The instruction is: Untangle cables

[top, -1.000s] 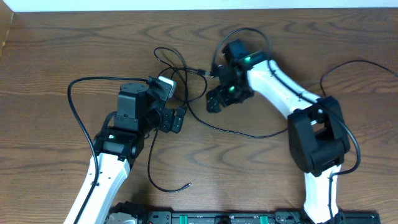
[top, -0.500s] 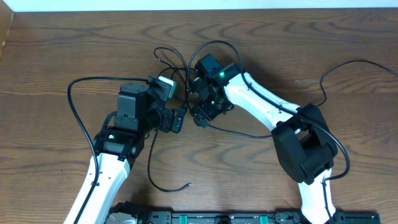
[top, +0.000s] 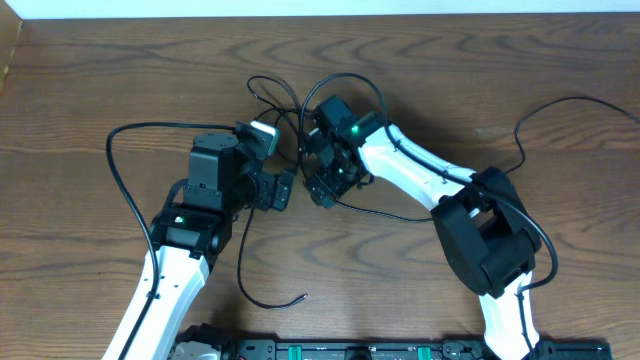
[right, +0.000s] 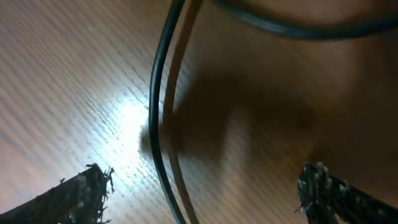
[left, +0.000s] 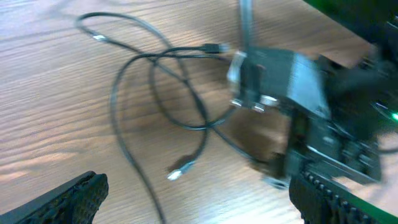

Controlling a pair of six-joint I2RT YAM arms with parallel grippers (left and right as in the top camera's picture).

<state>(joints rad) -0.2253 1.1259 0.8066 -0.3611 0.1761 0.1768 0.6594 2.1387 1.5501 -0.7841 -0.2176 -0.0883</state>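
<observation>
A brown wood-grain table carries a black rail along its near edge.

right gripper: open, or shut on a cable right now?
Open. In the right wrist view the right gripper has its fingertips far apart, and a black cable runs between them, touching neither.

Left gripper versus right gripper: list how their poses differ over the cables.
The left gripper sits back from the cables, its camera seeing several loops; the right gripper is close over the table, one black cord running between its fingers. Overhead, the left gripper is beside the cables, the right gripper over them. Both are open, holding nothing.
</observation>
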